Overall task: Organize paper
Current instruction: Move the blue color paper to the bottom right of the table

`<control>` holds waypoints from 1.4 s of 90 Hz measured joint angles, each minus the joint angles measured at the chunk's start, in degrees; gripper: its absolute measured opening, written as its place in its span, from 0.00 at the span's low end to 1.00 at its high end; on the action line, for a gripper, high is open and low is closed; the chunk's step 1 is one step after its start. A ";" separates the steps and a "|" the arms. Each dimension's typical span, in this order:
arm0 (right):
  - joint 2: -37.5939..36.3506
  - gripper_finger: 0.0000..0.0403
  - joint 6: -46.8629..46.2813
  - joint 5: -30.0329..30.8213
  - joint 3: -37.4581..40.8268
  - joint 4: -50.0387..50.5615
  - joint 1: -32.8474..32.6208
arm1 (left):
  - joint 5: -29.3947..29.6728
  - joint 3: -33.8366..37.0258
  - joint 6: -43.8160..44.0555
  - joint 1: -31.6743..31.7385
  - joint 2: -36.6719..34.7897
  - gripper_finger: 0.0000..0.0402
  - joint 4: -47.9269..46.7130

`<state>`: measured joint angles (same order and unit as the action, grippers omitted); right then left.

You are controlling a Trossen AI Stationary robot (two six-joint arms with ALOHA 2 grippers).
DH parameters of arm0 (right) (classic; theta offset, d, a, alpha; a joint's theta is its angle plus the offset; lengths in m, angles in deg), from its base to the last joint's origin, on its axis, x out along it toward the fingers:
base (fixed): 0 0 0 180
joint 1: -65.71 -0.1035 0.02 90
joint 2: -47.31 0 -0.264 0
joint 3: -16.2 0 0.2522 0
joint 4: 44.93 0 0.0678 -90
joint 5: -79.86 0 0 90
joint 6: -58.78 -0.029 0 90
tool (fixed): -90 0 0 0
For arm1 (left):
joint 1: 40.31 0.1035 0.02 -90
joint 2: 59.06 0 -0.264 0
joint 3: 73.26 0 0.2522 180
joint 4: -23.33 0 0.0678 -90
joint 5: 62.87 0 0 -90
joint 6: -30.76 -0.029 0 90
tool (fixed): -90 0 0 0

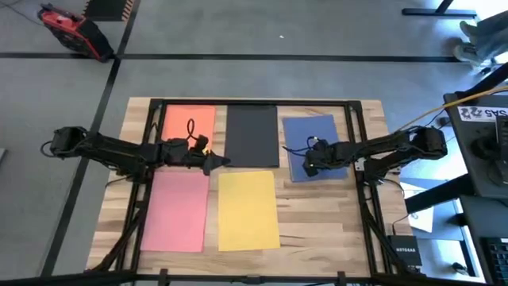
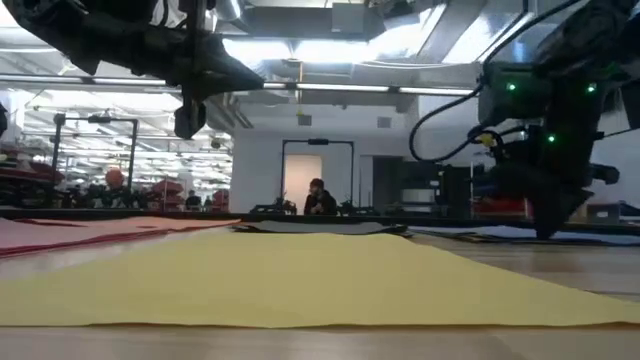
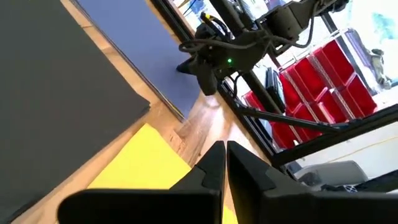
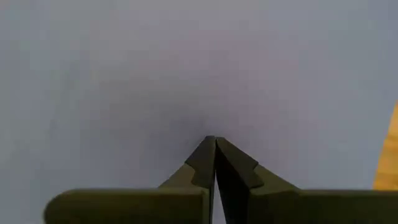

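High view: five sheets lie flat on the wooden table (image 1: pixel 317 230). The orange sheet (image 1: pixel 178 123), black sheet (image 1: pixel 252 135) and blue sheet (image 1: pixel 317 147) form the far row; the pink sheet (image 1: pixel 176 210) and yellow sheet (image 1: pixel 248 210) form the near row. The left gripper (image 1: pixel 218 162) is between the black and yellow sheets, at the black sheet's near left corner. The right gripper (image 1: pixel 308 163) is over the blue sheet's near left part.

Low view: the yellow sheet (image 2: pixel 300 280) fills the foreground; the right arm's gripper (image 2: pixel 552 225) reaches down to the blue sheet (image 2: pixel 520 235). A person (image 2: pixel 320 198) sits far behind.

Left wrist view: the left gripper (image 3: pixel 225 149) has its fingers together, holding nothing, above the yellow sheet's (image 3: pixel 143 165) corner, beside the black sheet (image 3: pixel 56 93).

Right wrist view: the right gripper (image 4: pixel 215 142) has its fingertips pressed together, tips against the blue sheet (image 4: pixel 186 62).
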<state>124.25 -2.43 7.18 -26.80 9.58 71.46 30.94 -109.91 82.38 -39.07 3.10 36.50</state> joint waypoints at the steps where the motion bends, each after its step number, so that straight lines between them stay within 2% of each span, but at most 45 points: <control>1: 0.00 0.00 -0.19 -0.01 0.00 0.15 0.00 | 0.00 0.00 -0.01 0.00 0.00 0.00 -0.01; 24: 0.07 0.00 -5.88 -0.46 0.07 1.97 0.02 | 0.02 0.00 -0.25 0.33 0.00 0.00 -1.44; 46: 0.04 0.00 -5.82 -0.88 0.01 2.28 1.51 | -0.02 0.00 -0.68 0.66 0.00 0.00 -1.52; 75: -7.08 0.00 -4.72 1.64 -1.38 4.39 1.51 | -1.05 0.00 -0.83 0.70 0.00 0.00 -1.17; 95: -8.11 0.00 -4.51 -0.94 -1.40 1.24 1.42 | -1.09 -0.01 -0.78 0.74 0.00 0.00 -1.13; 116: -8.13 0.00 4.07 -5.12 -1.44 -8.25 1.40 | -1.13 0.00 -0.54 0.98 0.02 0.00 -1.21; 126: -8.13 0.00 8.23 -6.72 -1.51 -9.46 1.40 | -2.37 -0.02 0.21 2.19 0.02 0.00 -1.21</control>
<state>116.12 5.80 0.46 -28.30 0.12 72.86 28.57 -109.93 82.60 -36.88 3.12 35.28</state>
